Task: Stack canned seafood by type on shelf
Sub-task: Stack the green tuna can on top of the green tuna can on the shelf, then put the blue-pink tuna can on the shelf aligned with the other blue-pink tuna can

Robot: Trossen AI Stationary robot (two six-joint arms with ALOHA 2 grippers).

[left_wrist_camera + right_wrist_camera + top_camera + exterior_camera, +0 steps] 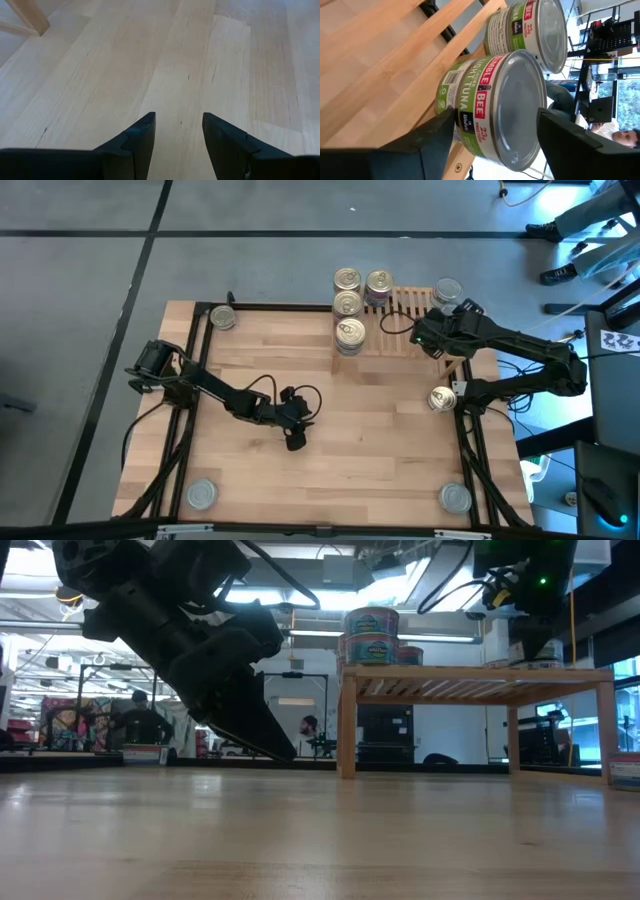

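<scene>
Worktop (330, 470): light wood planks, black frame at its edges.

Shelf (405, 330): slatted wooden rack on short legs, at the far edge of the worktop, right of centre.

Cans on shelf: cluster of gold-topped cans (348, 305) at its left end, stacked; in the low view the stack (371, 635) rises above the shelf top (475, 672). One silver-topped can (447, 290) sits at the shelf's far right corner.

Cans off shelf: one gold-topped (223, 318) at the far left corner of the worktop; one gold-topped (442, 398) near the right edge; one silver-topped (203, 495) at the near left corner; one silver-topped (455, 498) at the near right corner.

Left end effector (296, 440): over bare worktop near the centre, well apart from every can; fingers (142, 145) narrowly parted, nothing between them.

Right end effector (441, 308): at the shelf's right end. Wrist view shows its fingers (572, 142) spread wide on either side of a green-labelled tuna can (492, 107), a second like can (532, 30) just beyond it; whether the fingers touch the can cannot be told.
</scene>
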